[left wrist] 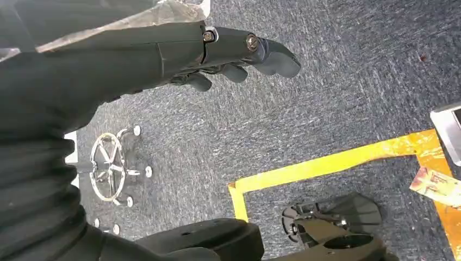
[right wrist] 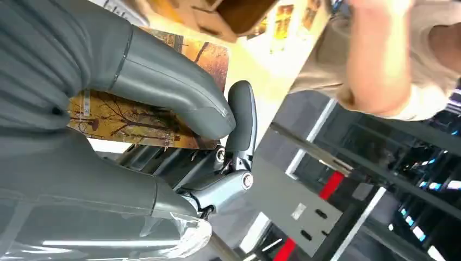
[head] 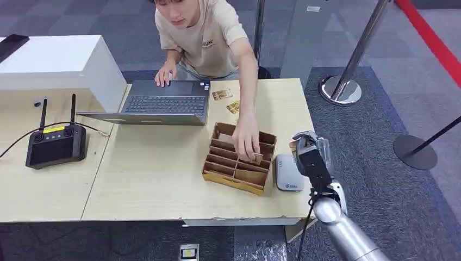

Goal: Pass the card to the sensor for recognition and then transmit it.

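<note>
One card (right wrist: pixel 141 117), printed with autumn trees, is pinched flat under the thumb of the right hand (head: pixel 311 155), which hovers at the worktop's (head: pixel 152 168) right edge, just beside the grey sensor (head: pixel 287 173) lying next to the cardboard organiser (head: pixel 239 171), where a person's hand (head: pixel 247 142) reaches. The right wrist view reveals the card; the head view hides all but an edge of it behind the hand. The left hand (left wrist: pixel 228 54) hangs over carpet, fingers loosely curled and holding nothing.

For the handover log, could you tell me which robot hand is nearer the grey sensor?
Right. The right hand, holding the card, hovers beside the sensor; the left hand hangs over the carpet.
</note>
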Tool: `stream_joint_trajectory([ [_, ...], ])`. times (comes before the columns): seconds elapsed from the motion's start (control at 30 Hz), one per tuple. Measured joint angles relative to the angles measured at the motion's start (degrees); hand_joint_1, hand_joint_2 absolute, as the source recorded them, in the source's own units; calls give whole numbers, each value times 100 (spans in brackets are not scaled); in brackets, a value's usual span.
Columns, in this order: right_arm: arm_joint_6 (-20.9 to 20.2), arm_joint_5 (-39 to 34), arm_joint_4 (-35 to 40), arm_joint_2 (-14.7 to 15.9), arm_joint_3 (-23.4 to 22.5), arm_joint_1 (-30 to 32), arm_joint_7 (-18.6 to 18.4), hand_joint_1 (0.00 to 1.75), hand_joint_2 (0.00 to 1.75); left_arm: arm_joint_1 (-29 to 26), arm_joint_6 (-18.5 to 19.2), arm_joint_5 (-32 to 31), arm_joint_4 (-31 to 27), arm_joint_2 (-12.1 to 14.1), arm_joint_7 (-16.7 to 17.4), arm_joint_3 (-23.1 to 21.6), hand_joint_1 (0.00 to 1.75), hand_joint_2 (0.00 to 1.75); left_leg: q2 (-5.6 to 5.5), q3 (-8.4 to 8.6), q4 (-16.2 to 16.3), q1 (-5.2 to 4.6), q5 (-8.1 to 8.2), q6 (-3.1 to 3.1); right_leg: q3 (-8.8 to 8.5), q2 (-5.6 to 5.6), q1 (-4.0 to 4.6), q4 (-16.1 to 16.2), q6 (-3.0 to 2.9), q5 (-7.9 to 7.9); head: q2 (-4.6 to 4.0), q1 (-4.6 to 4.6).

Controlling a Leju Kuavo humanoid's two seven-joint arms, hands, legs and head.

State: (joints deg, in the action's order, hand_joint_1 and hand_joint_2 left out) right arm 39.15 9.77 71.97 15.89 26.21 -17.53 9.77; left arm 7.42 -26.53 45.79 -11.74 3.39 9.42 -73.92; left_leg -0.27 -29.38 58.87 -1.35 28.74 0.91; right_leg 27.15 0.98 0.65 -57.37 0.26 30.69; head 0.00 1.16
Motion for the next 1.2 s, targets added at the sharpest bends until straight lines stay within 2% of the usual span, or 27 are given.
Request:
stream_joint_trajectory([
  [0.2,68,-9,-813,-269,-109,-22,289,175,175,2,-2,-2,0,-33,33,2,0,175,0,-1,0,0,0,0,0,0,0,0,0,0,0,0],
  [0.33,72,-262,-1373,-479,-171,-86,525,175,175,3,-15,-13,0,-52,35,2,0,175,0,0,0,0,0,0,1,0,0,0,0,0,0,-2],
  [0.63,74,-561,-2274,-859,-236,-250,730,175,175,3,-26,-13,0,-85,55,4,0,175,3,2,0,0,0,0,0,-2,0,0,0,0,0,-2],
  [0.97,76,-677,-2751,-1064,-240,-475,843,175,175,3,-37,11,0,-103,61,7,0,175,7,24,0,1,0,0,-21,-4,1,0,0,0,0,0],
  [1.2,-29,-833,-2948,-1126,-240,-521,1132,175,175,-5,-4,232,0,-103,-96,140,0,175,8,40,0,1,0,0,-37,-4,1,1,-1,-1,0,-2],
])
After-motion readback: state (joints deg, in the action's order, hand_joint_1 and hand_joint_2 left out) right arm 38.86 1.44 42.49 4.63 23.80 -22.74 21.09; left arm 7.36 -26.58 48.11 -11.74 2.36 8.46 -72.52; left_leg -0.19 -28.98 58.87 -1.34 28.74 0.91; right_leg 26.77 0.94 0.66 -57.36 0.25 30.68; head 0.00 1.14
